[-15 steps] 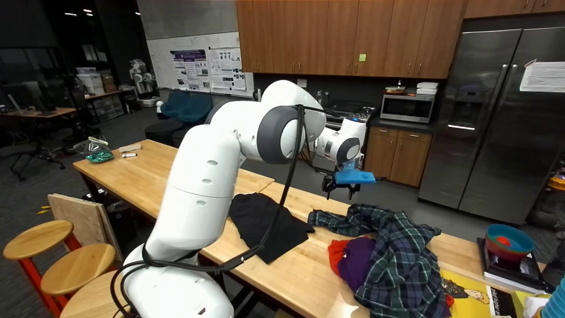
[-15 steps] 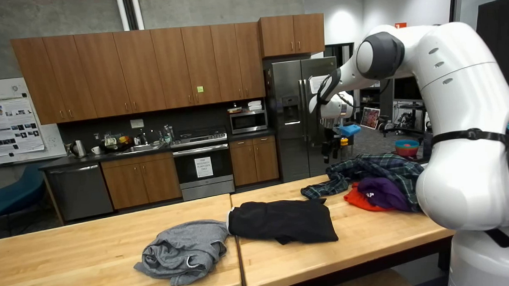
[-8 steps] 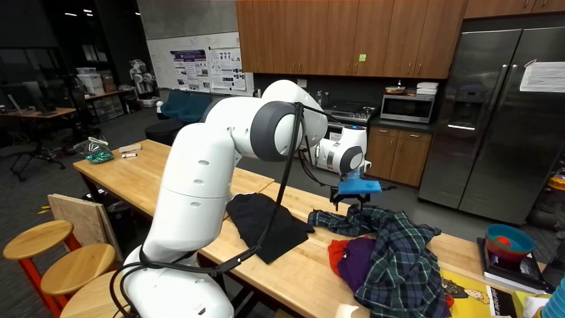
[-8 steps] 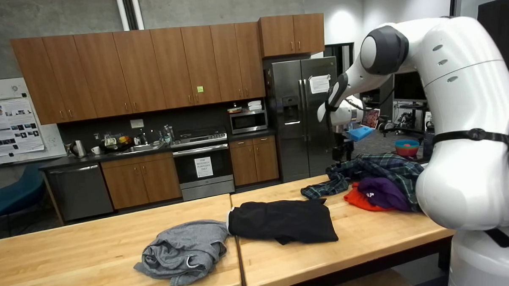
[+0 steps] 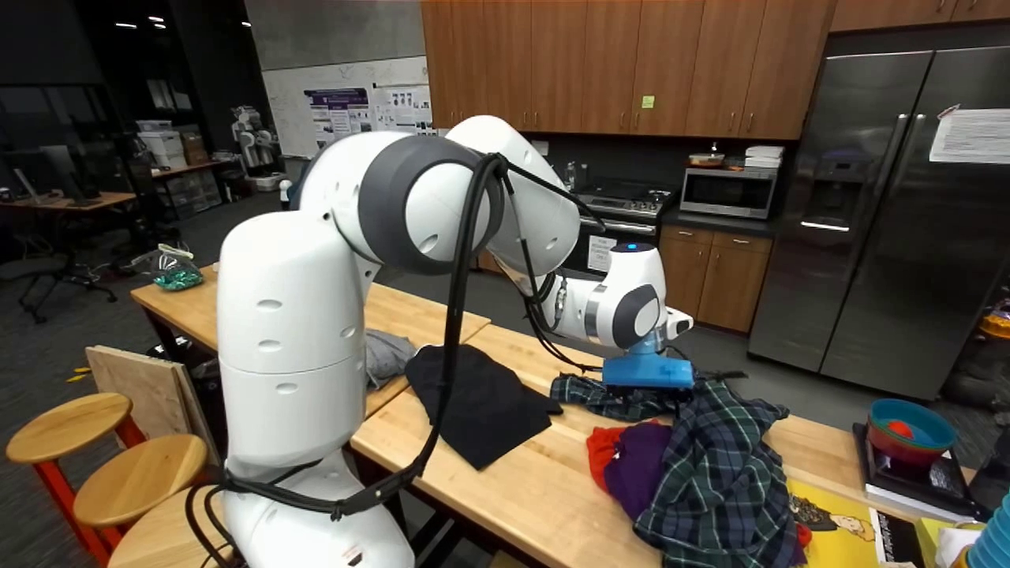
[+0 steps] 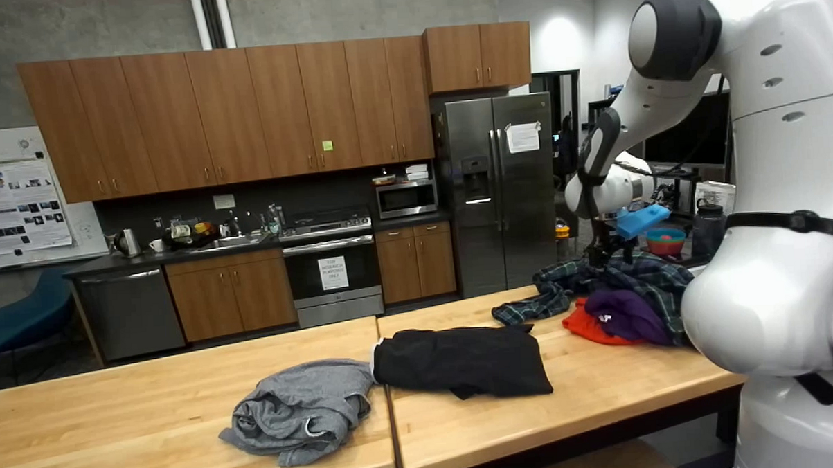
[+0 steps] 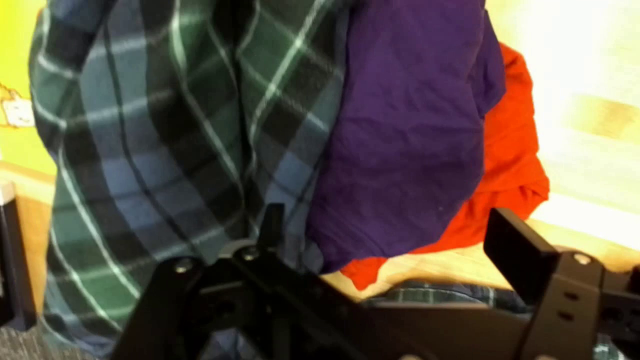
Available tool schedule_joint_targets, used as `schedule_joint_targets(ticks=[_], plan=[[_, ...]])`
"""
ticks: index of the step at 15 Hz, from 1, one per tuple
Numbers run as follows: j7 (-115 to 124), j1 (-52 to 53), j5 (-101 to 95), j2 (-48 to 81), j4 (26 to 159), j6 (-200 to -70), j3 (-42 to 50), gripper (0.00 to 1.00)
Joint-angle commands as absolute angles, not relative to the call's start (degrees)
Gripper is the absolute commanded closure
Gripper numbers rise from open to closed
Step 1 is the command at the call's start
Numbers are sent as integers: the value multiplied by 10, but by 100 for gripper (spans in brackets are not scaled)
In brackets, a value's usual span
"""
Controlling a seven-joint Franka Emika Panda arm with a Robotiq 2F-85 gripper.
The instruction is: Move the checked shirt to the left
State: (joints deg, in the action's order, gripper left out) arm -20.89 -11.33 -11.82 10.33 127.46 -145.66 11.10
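Jaws closer to purple cloth point(image 7: 407, 135)

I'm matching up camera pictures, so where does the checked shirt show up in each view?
In an exterior view: checked shirt, lower right.
In an exterior view: checked shirt, right of centre, just below mid-height.
In the wrist view: checked shirt, mostly in the left half.
Shared landmark: the purple cloth, beside it in all three.

Directly below the gripper point(image 7: 386, 220), the checked shirt point(image 7: 170, 160) bars the way down; the purple cloth point(image 7: 405, 130) and red cloth point(image 7: 512, 145) lie just beside. Farther off, bare desk point(image 5: 548, 477) gives room before the black cloth point(image 5: 497, 402).
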Motion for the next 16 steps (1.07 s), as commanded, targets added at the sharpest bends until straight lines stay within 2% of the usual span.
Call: schedule_joint_targets(ticks=[1,6,7,8,10,16], plan=[[-158,-136,-80,109,1312,-1515,120,0],[-98,-156,-45,157,1333,-1657,136,0],[-89,-157,-46,160,1335,-1677,142,3],[-80,-156,-51,162,1337,-1694,149,26],[-66,-148,-60,166,1336,-1720,162,30],[-64,-131,-69,161,1338,-1749,169,76]])
